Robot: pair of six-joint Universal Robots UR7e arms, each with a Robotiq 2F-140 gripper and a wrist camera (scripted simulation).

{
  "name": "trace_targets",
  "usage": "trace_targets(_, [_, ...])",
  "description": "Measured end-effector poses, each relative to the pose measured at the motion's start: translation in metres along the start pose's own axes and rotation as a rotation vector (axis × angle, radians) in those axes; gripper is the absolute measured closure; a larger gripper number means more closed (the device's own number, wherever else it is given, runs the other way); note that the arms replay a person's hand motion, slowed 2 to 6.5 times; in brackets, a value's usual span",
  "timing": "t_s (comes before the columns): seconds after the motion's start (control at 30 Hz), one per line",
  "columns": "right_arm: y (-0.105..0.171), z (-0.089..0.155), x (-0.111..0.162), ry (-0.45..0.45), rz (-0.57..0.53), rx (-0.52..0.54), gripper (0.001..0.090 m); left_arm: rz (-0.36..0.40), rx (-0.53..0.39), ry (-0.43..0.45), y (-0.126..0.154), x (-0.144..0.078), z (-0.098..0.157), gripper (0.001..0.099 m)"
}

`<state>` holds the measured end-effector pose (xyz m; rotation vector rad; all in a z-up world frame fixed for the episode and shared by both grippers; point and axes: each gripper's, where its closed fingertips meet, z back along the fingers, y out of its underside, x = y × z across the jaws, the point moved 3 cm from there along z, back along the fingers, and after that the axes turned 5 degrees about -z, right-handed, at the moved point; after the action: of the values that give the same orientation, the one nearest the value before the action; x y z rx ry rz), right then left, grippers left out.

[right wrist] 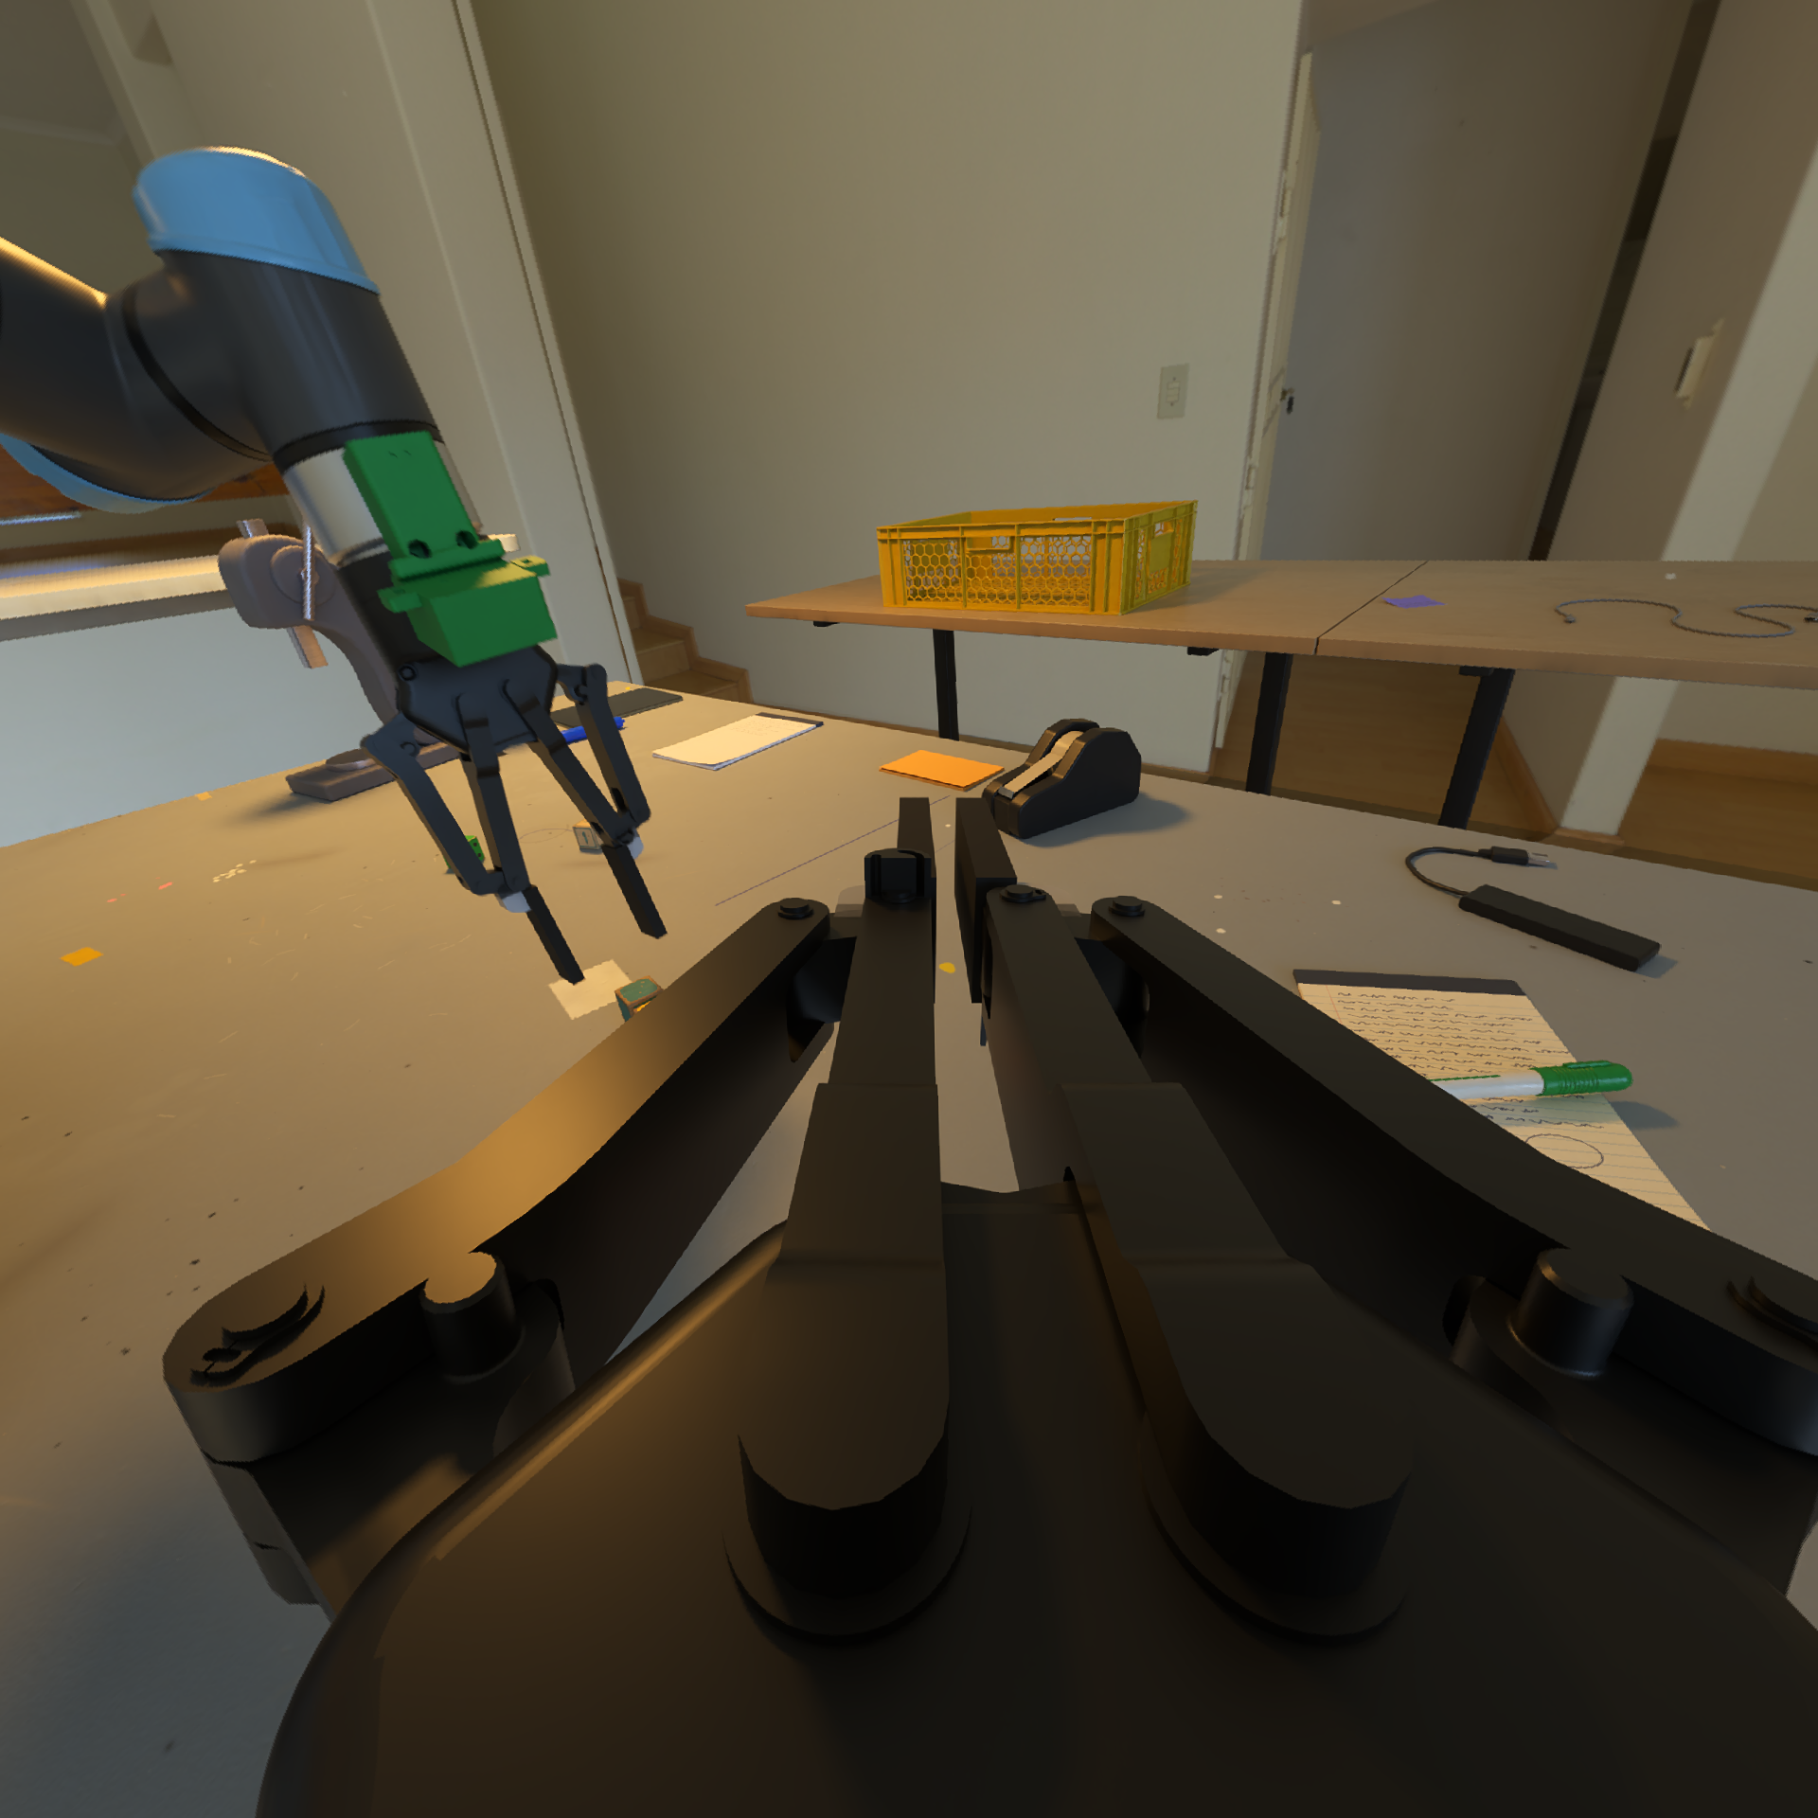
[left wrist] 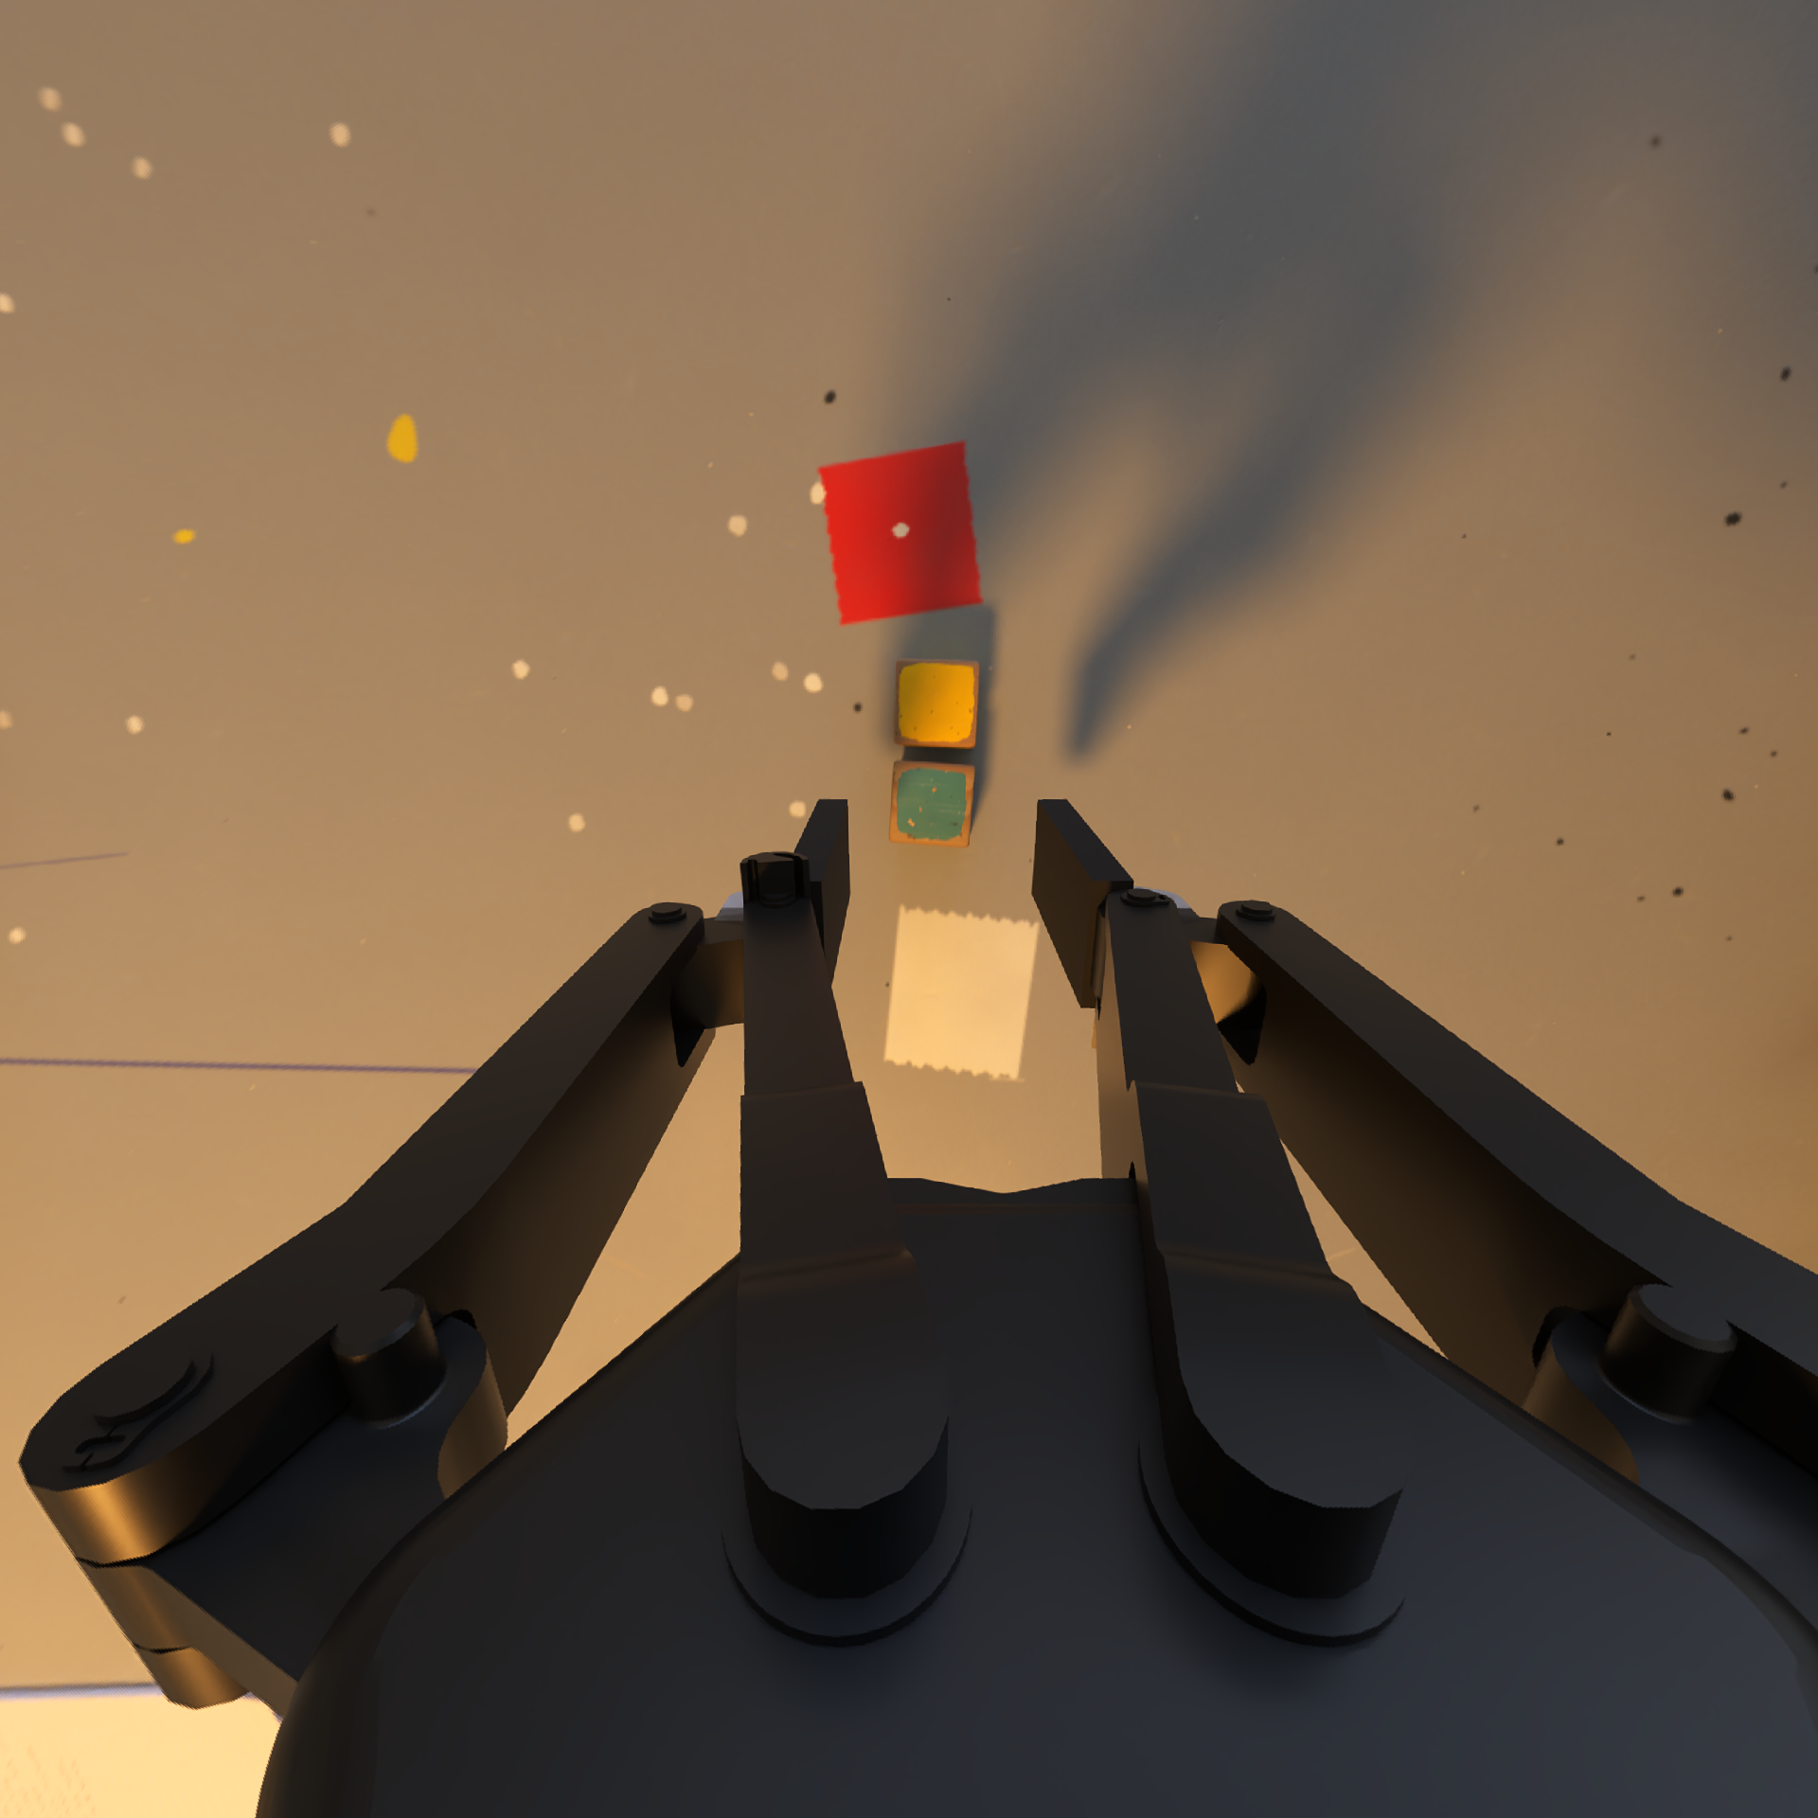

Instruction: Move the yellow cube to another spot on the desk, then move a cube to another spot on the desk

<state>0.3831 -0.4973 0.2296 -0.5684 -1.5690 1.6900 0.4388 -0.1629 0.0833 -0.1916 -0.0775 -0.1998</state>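
Black two-finger left gripper [left wrist: 939,836], spread wide and empty, hovers above the small worn-edged yellow cube [left wrist: 937,702] at twelve o'clock, seemingly approaching to grasp.

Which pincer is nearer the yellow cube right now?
Left. The left pincer hangs open just above the yellow cube; the right pincer sits farther off, shut and empty.
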Motion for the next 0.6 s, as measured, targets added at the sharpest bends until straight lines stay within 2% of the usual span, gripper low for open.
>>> trace_targets(0.33, [0.0,0.001,0.0,0.0,-0.002,-0.004,0.0833,0.056,-0.044,-0.156,0.039,0.0,0.057,0.0534])
trace_targets(0.6, [0.0,0.002,-0.001,-0.001,-0.006,-0.014,0.0833,0.188,-0.005,-0.284,0.102,0.002,0.103,0.0539])
